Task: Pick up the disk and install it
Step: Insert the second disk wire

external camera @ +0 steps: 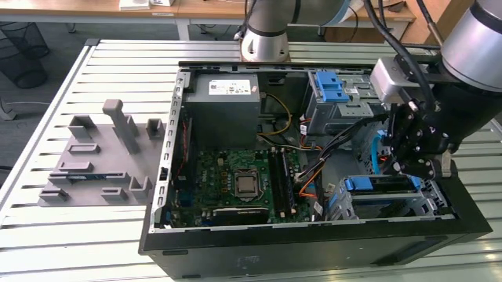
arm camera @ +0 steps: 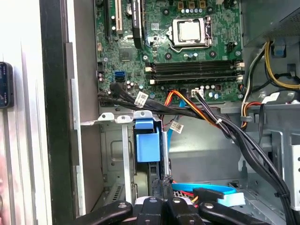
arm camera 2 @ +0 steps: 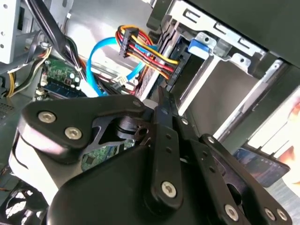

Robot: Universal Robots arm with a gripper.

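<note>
**Item: the disk (external camera: 382, 184).** It is a flat drive in a bright blue bracket, lodged in the metal drive cage (external camera: 427, 202). The cage stands in the corner of the open computer case (external camera: 314, 249) nearest the camera, on the exterior view's right. In the first wrist view the disk (arm camera: 147, 143) shows its blue bracket end between the cage rails. Its body runs back into the bay, so the long axis appears to follow the slot. Whether it is fully home cannot be told.

**Tool (external camera: 424, 172).** It hangs directly over the cage and the disk lies just beneath it, slightly toward the exterior view's left. In the first wrist view the tool (arm camera: 161, 190) has its tips drawn together beside the disk's edge, and nothing is visible between them. Contact with the disk cannot be confirmed.

**Adjacent.**
- Orange and black cables (arm camera: 197, 110) cross above the cage mouth.
- A light blue data cable (arm camera: 206, 191) lies near the tips.
- The motherboard (external camera: 239, 176) sits further into the case.

**Surroundings.**
- The case rests on the slatted desk (external camera: 94, 247).
- A grey moulded fixture (external camera: 98, 155) stands well apart, on the exterior view's left.
</note>
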